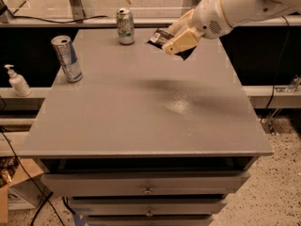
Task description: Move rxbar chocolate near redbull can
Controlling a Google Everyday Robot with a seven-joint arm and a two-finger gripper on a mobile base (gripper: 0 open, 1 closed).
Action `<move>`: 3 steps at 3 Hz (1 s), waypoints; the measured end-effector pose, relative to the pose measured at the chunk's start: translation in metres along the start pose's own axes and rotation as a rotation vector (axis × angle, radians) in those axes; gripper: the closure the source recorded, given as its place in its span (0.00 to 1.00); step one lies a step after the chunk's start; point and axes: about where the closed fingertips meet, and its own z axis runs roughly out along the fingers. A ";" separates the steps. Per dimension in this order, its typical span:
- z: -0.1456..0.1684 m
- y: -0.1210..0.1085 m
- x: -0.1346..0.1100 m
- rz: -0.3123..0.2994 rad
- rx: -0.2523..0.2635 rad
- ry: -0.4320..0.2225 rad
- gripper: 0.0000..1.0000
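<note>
Rxbar chocolate point(157, 36) in hand point(175, 40) above table point(141, 112)

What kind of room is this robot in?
Probably a robot lab or workshop. A grey cabinet with drawers serves as a test table, loose cables hang beside it, and the gripper, up over its far side, holds the rxbar chocolate.

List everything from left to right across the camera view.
Soap bottle → redbull can → green and white can → rxbar chocolate, gripped in the claw above the far right of the table.
</note>
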 end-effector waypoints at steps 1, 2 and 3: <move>0.014 0.012 -0.007 -0.008 -0.051 -0.048 1.00; 0.039 0.036 -0.034 -0.048 -0.126 -0.118 1.00; 0.073 0.071 -0.070 -0.100 -0.202 -0.192 1.00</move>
